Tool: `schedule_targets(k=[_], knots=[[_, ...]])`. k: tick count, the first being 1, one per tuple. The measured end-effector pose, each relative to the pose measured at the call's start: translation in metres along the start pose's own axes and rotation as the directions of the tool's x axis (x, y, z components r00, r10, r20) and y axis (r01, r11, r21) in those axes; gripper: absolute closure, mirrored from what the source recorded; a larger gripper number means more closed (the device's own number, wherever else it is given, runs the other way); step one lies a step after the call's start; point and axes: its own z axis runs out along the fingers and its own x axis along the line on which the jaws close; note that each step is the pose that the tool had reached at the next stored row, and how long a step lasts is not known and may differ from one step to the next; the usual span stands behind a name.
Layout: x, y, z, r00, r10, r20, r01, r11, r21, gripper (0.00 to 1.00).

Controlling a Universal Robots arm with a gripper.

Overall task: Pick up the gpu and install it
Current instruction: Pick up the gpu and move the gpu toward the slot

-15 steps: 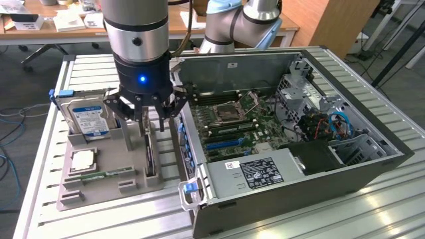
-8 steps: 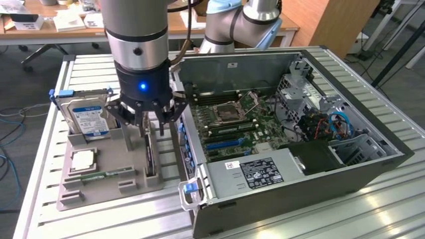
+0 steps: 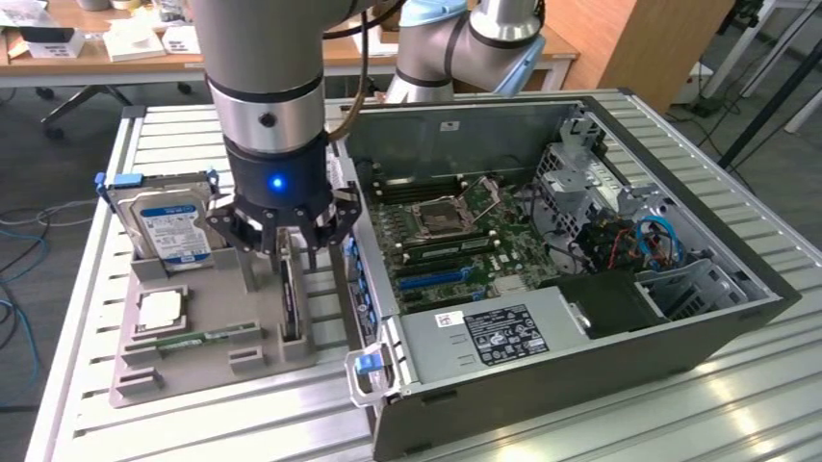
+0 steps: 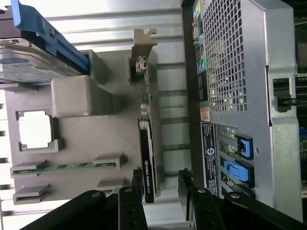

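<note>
Pincer [image 3: 306,255] spread wide, hanging right over the graphics card [image 3: 291,306], one finger down each side of its top edge and nothing pinched yet! The card stands on its long edge in a slot along the grey holder's [image 3: 192,358] edge nearest the computer case [image 3: 719,322], well apart from the hard drive [image 3: 165,226] at the holder's far corner. This looks like the pick-up step, barely begun. The wrist view shows the card [image 4: 146,153] sitting closer to one finger [image 4: 136,184], so a clean squeeze calls for centring first.

Wooden desk [image 3: 141,67] behind; grey floor [image 3: 26,173]; blue cables [image 3: 15,265] on floor; wooden panel [image 3: 642,38].
</note>
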Motion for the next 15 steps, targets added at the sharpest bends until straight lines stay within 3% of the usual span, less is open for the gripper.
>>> schedule_targets(k=[4,15], knots=[[0.0003,-0.0003,0.0070,1.0000,0.000,0.0000,0.000,1.0000,0.0000,0.57],[0.0040,-0.0004,0.0088,1.0000,0.000,0.0010,0.000,1.0000,-0.0008,0.57]])
